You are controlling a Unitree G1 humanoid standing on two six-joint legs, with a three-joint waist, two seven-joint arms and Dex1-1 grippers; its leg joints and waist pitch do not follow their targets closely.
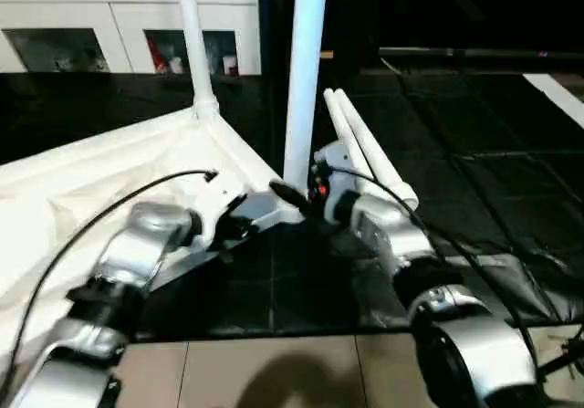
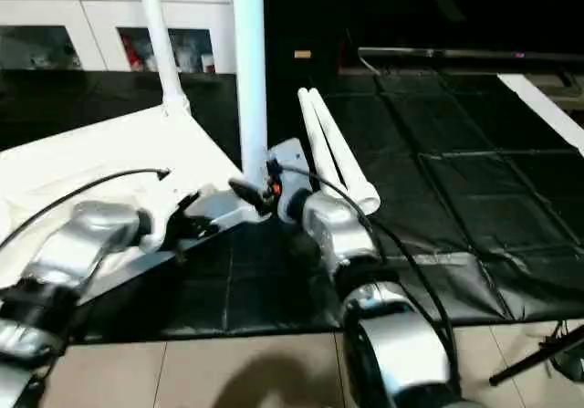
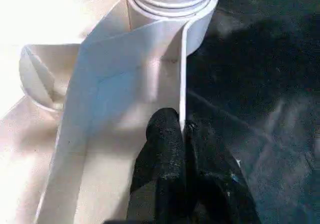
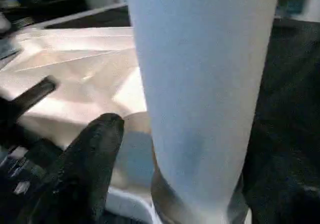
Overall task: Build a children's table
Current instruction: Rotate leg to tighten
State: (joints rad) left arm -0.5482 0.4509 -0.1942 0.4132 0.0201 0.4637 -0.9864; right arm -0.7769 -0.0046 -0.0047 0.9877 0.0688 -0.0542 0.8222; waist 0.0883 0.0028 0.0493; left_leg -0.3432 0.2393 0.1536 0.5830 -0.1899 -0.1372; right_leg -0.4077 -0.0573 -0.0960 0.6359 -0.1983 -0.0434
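White plastic dominates the scene: the children's table top lies upside down on a black floor mat, its ribbed underside facing up. Two tapered legs stand upright in its corner sockets, the near leg rising just ahead of both grippers and the far leg at the corner beyond them. Two more loose legs lie side by side on the mat, just past the right gripper.

The left gripper has its black fingers pressed together on the thin side rim of the table top, pinching that wall, with the near leg's socket straight ahead of the fingertips.

The right gripper sits at the base of the near leg with its jaws spread; one black finger stands beside the leg with a gap between them, and the leg's tube fills the space ahead of the jaws without being clamped.

A white glass-door cabinet stands behind the table top, well beyond both grippers.
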